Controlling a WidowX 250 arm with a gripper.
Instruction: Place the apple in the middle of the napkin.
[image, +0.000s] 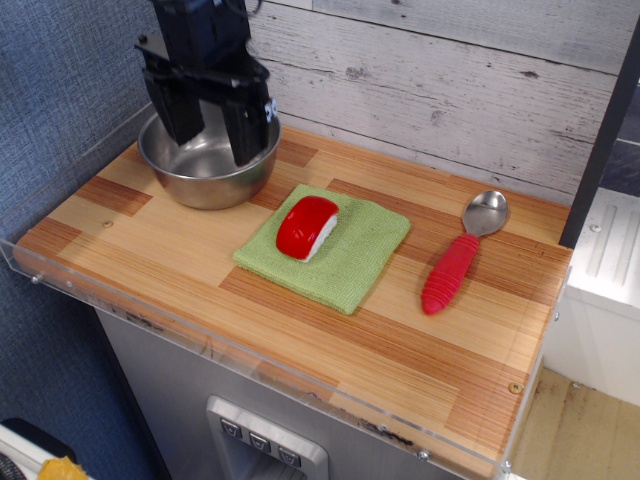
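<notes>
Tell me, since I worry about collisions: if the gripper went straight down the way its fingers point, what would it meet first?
Most likely the steel bowl: the open gripper hangs over it, fingers pointing down, empty. Depth is uncertain from one view.
</notes>
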